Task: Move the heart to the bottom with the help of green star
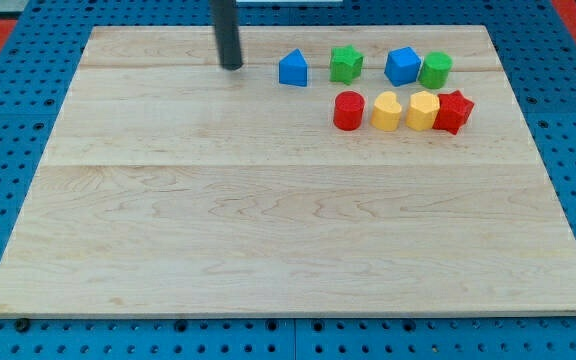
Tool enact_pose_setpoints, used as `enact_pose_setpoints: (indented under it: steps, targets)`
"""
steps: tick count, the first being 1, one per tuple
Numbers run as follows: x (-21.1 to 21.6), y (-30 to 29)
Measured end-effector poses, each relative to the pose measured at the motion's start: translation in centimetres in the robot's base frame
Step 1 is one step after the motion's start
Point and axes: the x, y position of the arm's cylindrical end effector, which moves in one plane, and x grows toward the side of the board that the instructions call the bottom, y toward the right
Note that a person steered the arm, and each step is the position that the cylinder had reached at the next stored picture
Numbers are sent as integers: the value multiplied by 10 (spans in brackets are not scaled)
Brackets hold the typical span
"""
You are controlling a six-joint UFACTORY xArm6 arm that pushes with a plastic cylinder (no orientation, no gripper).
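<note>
Heart [386, 112] on tabletop [268, 230], near top right, just below-right of green star [346, 63]; my tip [231, 66] well left.

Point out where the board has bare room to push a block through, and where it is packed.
Bare: the whole wooden board below the row of red cylinder, yellow heart, yellow block and red star, and everything left of my tip. Crowded: the view's top right, where blue block, green star, blue cube and green cylinder sit close above that row.

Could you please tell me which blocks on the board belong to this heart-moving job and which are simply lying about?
Job: yellow heart; green star; my tip, at the view's left of all blocks.

Lying about: blue block; blue cube; green cylinder; red cylinder; yellow block; red star.
</note>
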Motion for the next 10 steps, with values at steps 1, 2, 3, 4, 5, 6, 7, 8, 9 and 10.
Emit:
enact_pose_setpoints:
  steps: [1, 2, 3, 4, 5, 6, 7, 8, 9, 10]
  targets:
    - [-3, 52]
    - [-3, 105]
    - [6, 154]
    - [31, 164]
    - [54, 168]
    - [87, 167]
    - [133, 167]
    - [150, 189]
    - [189, 215]
    - [223, 224]
